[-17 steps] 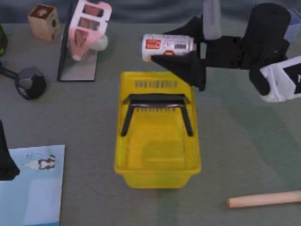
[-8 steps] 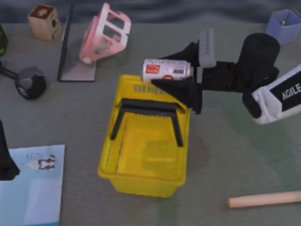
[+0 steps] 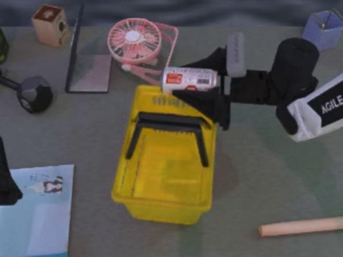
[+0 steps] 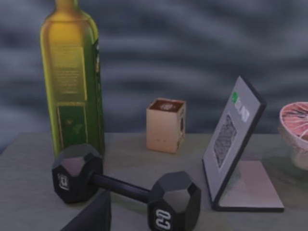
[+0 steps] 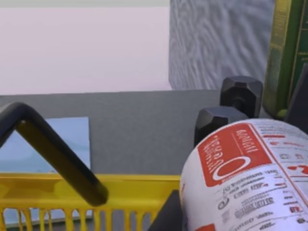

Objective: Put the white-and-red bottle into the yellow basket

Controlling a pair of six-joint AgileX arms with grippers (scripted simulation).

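Note:
The white-and-red bottle (image 3: 188, 80) lies on its side in the air, held between the black fingers of my right gripper (image 3: 183, 80), which is shut on it. It hangs at the far rim of the yellow basket (image 3: 124, 182), overlapping that rim slightly. The basket stands skewed in the middle of the table, its black handle (image 3: 169, 122) raised. In the right wrist view the bottle (image 5: 250, 173) fills the near corner above the basket's slotted wall (image 5: 96, 185). My left gripper (image 3: 5, 179) is parked at the table's left edge, open.
A pink fan (image 3: 142, 43) lies just behind the basket. A black dumbbell (image 3: 32, 92), a display stand (image 3: 88, 59), a wooden box (image 3: 51, 24) and a green bottle (image 4: 74, 72) are at the back left. A blue-purple box (image 3: 324, 27), a wooden rod (image 3: 300, 226) and a blue card (image 3: 37, 209) are also there.
My right gripper brought the bottle nearer to the basket's far rim, then stopped. The basket got skewed and shifted left. The pink fan tipped over and now lies face up.

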